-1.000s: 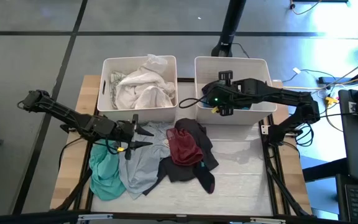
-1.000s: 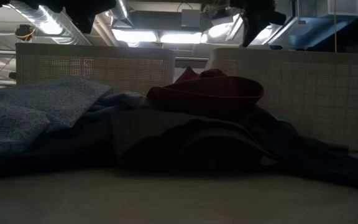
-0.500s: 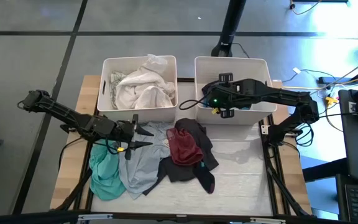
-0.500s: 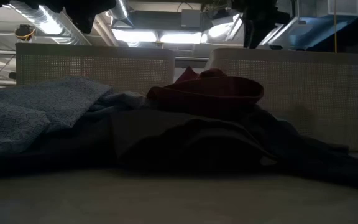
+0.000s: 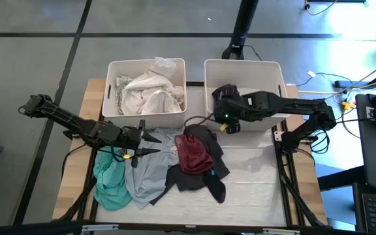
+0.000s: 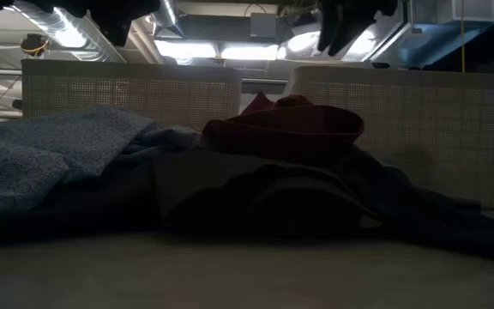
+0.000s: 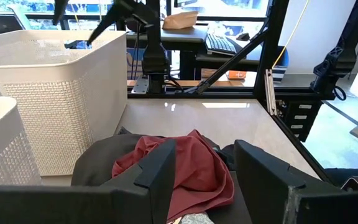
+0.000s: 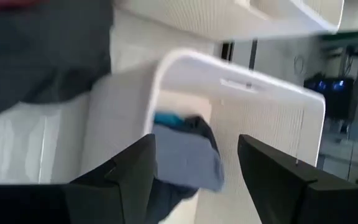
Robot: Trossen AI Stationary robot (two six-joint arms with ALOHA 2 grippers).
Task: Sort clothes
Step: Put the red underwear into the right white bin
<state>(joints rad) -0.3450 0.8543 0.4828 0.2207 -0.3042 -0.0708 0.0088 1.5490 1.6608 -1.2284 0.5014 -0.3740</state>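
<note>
A pile of clothes lies on the table: teal-green (image 5: 109, 184), pale grey-blue (image 5: 145, 173), dark red (image 5: 192, 155) and black (image 5: 206, 175). The dark red garment (image 7: 188, 165) rests on the black one. White clothes (image 5: 147, 91) fill the left bin (image 5: 109, 91). Blue and grey clothes (image 8: 188, 152) lie in the right bin (image 5: 276, 72). My left gripper (image 5: 150, 143) hovers open over the pile's far-left part, pointing at the dark red garment. My right gripper (image 5: 222, 109) stands open above the right bin's near-left corner, with nothing between its fingers (image 8: 135, 171).
The two white bins stand side by side along the table's far edge. Bare tabletop (image 5: 256, 176) lies to the right of the pile. In the low view the pile (image 6: 286, 124) stands in front of both bins' mesh walls (image 6: 401, 112).
My right gripper has swung from over the middle of the right bin toward the table's left and near edges, to the bin's near-left corner, and its wrist has turned. The pile has kept its shape.
</note>
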